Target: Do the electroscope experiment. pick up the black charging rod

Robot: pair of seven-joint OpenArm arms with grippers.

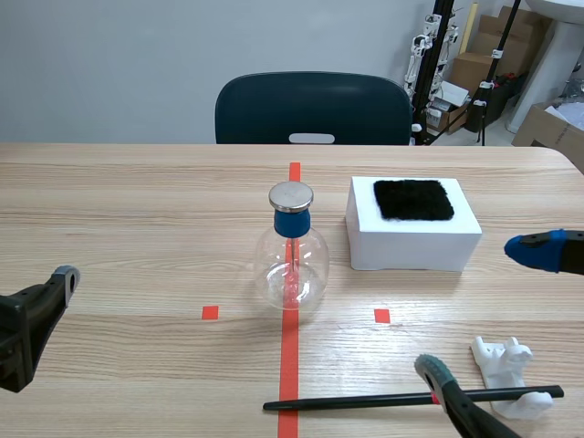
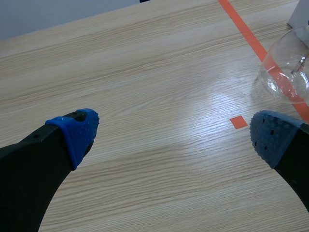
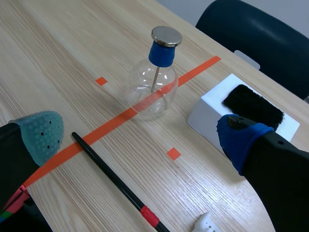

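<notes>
The black charging rod (image 1: 365,401) lies along the table's front edge, its right end propped on a white stand (image 1: 507,361). In the right wrist view the rod (image 3: 108,173) runs slantwise below and between the spread fingers, with a red band near its stand end. My right gripper (image 1: 488,312) (image 3: 141,137) hangs open above it, holding nothing; its green-padded finger crosses over the rod in the scene view. My left gripper (image 2: 175,135) is open and empty at the table's left, far from the rod.
A glass flask electroscope (image 1: 292,260) (image 3: 154,92) (image 2: 285,72) with a blue collar and metal cap stands on the red centre line. A white box (image 1: 412,245) topped with black fur (image 1: 413,199) sits to its right. A dark chair (image 1: 313,109) stands behind the table.
</notes>
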